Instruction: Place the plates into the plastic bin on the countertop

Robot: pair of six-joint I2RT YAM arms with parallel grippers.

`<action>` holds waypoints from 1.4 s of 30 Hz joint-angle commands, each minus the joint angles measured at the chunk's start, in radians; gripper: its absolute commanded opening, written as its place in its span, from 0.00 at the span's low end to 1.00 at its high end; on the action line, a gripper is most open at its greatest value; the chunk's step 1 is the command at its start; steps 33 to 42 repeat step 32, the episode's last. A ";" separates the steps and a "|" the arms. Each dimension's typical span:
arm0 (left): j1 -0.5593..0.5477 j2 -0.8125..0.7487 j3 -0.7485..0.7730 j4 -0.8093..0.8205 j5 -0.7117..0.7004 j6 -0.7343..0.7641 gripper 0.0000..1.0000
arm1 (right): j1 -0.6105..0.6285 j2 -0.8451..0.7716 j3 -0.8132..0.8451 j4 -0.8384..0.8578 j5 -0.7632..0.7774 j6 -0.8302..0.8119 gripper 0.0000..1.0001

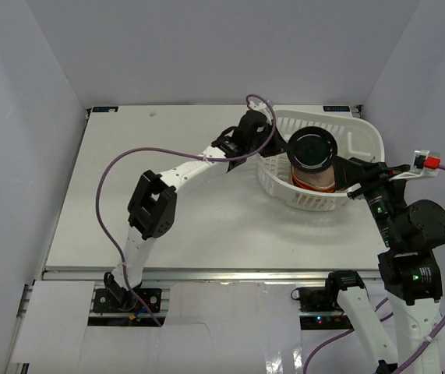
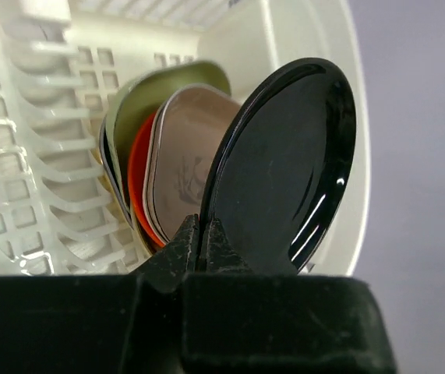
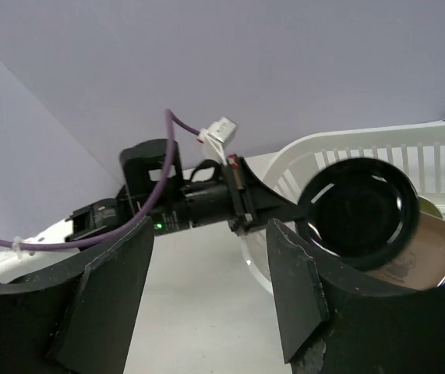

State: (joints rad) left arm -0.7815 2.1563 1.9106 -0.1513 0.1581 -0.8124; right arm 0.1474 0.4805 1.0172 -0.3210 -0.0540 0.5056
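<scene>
My left gripper point(image 1: 282, 148) is shut on the rim of a round black plate point(image 1: 312, 149) and holds it on edge over the white plastic bin point(image 1: 362, 136). In the left wrist view the fingers point(image 2: 183, 245) pinch the black plate point(image 2: 284, 171), with a beige plate point(image 2: 187, 148), an orange-red plate point(image 2: 139, 179) and a pale green plate point(image 2: 152, 93) standing on edge behind it in the bin point(image 2: 35, 140). My right gripper point(image 1: 356, 188) is open and empty just outside the bin's near right side. It point(image 3: 206, 288) faces the black plate point(image 3: 358, 206) and the bin point(image 3: 432, 156).
The bin sits at the far right of the white countertop point(image 1: 167, 234), close to the right wall. My left arm point(image 1: 183, 175) stretches diagonally across the table, trailing a purple cable point(image 1: 109, 179). The metal front rail point(image 1: 206, 274) runs along the near edge.
</scene>
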 commanded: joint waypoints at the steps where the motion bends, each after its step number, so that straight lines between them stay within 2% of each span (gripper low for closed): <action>1: -0.032 -0.009 0.123 -0.088 -0.025 0.028 0.03 | 0.004 -0.005 0.037 -0.021 0.003 -0.004 0.66; 2: -0.033 -0.009 0.122 -0.099 -0.029 0.033 0.12 | 0.004 -0.006 0.038 -0.024 0.006 -0.006 0.66; 3: -0.033 -0.022 0.104 -0.114 -0.054 0.042 0.33 | 0.004 -0.005 0.040 -0.026 0.008 -0.007 0.66; 5: -0.032 -0.048 0.073 -0.129 -0.084 0.079 0.53 | 0.004 -0.008 0.041 -0.027 0.006 -0.007 0.66; 6: -0.032 -0.061 0.061 -0.136 -0.100 0.094 0.73 | 0.004 -0.008 0.041 -0.026 0.003 -0.007 0.66; 7: -0.032 -0.087 0.042 -0.143 -0.106 0.113 0.89 | 0.004 -0.006 0.044 -0.024 0.000 -0.006 0.66; 8: -0.032 -0.102 0.036 -0.166 -0.112 0.145 0.98 | 0.006 -0.006 0.044 -0.023 -0.003 -0.003 0.66; 12: -0.032 -0.234 -0.011 -0.185 -0.181 0.237 0.98 | 0.004 -0.003 0.058 -0.023 -0.018 -0.002 0.69; 14: -0.032 -0.347 -0.047 -0.186 -0.193 0.318 0.98 | 0.004 0.003 0.080 -0.026 -0.024 -0.021 0.78; 15: -0.032 -0.390 -0.064 -0.189 -0.199 0.338 0.98 | 0.004 0.006 0.098 -0.027 -0.030 -0.030 0.95; 16: -0.032 -0.435 -0.082 -0.192 -0.212 0.355 0.98 | 0.004 0.009 0.109 -0.030 -0.036 -0.039 0.90; 19: -0.032 -0.648 -0.195 -0.209 -0.239 0.413 0.98 | 0.006 0.026 0.145 -0.046 -0.073 -0.065 0.90; 21: -0.032 -0.849 -0.333 -0.209 -0.262 0.432 0.98 | 0.004 0.026 0.150 -0.059 -0.096 -0.087 0.90; 23: -0.032 -0.997 -0.444 -0.203 -0.320 0.430 0.98 | 0.004 0.003 0.124 -0.062 -0.113 -0.096 0.90; 24: -0.032 -1.150 -0.552 -0.205 -0.339 0.427 0.98 | 0.004 -0.006 0.106 -0.061 -0.119 -0.101 0.90; 26: -0.032 -1.298 -0.657 -0.223 -0.402 0.406 0.98 | 0.004 -0.045 0.039 -0.050 -0.141 -0.096 0.90; 27: -0.032 -1.428 -0.741 -0.241 -0.422 0.394 0.98 | 0.004 -0.057 0.011 -0.041 -0.153 -0.090 0.90; 31: -0.032 -1.623 -0.870 -0.384 -0.511 0.320 0.98 | 0.004 -0.088 -0.088 0.020 -0.221 -0.055 0.90; 42: -0.032 -1.636 -0.874 -0.396 -0.523 0.311 0.98 | 0.004 -0.085 -0.088 0.031 -0.230 -0.049 0.90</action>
